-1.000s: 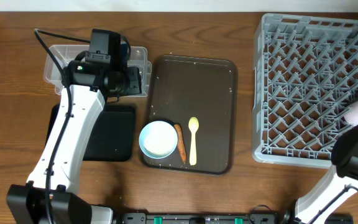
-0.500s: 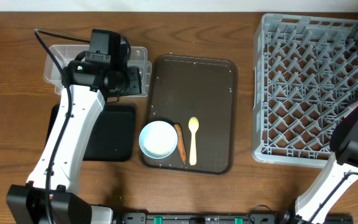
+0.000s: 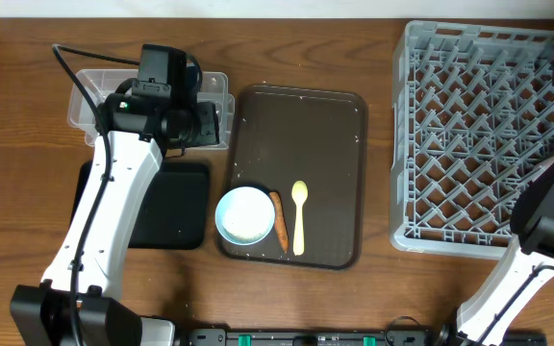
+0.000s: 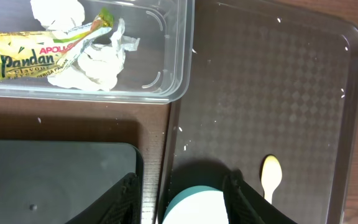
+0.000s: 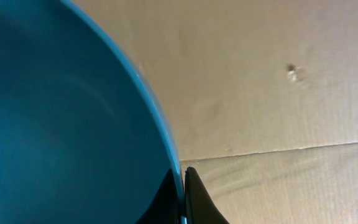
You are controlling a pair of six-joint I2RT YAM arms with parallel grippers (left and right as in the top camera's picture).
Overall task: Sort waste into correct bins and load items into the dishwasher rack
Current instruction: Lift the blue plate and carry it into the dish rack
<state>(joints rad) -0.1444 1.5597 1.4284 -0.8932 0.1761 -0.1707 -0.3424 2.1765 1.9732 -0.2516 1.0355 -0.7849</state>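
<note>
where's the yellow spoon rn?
Overhead view: the pale yellow spoon lies on the dark brown serving tray, at its robot-side end, just right of the carrot-like stick and the light-blue bowl.

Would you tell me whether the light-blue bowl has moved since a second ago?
No; the light-blue bowl stays at the near-left corner of the brown tray.

Overhead cam sits high and looks straight down; I get the whole bench w/ the rack at right. Left wrist cam looks down too but much nearer, its 2 fingers at the bottom edge. It shares w/ overhead the clear tub corner, black tray, brown tray, bowl rim and spoon. Right wrist cam is v. close to the dark-blue plate, facing a pale beige surface; overlap w/ overhead I can't tell.
</note>
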